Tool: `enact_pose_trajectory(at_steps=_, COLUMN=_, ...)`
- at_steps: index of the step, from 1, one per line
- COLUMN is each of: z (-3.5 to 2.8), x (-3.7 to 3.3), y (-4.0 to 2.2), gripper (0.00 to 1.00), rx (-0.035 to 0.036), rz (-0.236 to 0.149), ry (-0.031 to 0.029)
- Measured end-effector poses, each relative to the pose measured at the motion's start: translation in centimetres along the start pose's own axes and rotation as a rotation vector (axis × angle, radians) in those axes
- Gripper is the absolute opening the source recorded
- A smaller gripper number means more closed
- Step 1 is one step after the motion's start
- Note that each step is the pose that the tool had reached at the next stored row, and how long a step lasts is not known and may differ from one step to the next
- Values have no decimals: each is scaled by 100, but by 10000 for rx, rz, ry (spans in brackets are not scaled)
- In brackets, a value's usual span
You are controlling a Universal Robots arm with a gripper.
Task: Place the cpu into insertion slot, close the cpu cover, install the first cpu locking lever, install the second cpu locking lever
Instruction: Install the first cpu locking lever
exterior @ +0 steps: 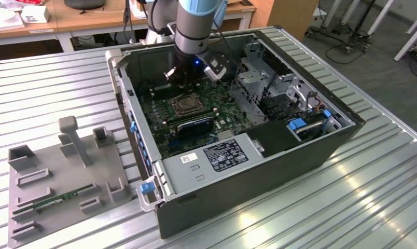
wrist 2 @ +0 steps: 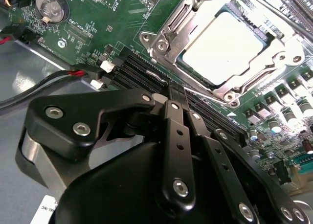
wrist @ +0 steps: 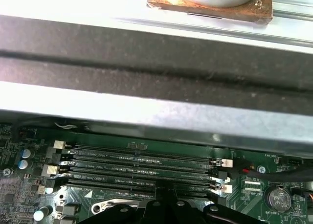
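hovering shut end effector [wrist 2: 177, 89] beside memory slots [wrist: 146, 170]; cpu [wrist 2: 226, 48] seated under cpu cover [wrist 2: 195, 18].

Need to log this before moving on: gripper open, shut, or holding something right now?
Gripper: shut, fingers pressed together, holding nothing; its tip sits at the edge of the cpu cover, which lies closed over the cpu.

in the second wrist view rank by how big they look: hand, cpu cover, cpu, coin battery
1. hand, though it sits nearest the camera, so its looks mislead
2. cpu cover, closed around the chip
3. cpu, seen through the cover's window
4. coin battery, smallest
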State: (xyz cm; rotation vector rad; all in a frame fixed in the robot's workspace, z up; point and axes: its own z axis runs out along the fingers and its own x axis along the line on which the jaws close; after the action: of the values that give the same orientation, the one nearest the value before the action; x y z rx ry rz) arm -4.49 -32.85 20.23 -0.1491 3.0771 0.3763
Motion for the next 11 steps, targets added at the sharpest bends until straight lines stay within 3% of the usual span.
enact_pose_trajectory(at_steps=9, z=-15, x=-1, y=11, gripper=11, rx=-6, rz=0, ry=-2)
enact_pose_trajectory(at_steps=11, z=-16, x=0, y=11, gripper=11, rx=-68, rz=-1, ry=-5)
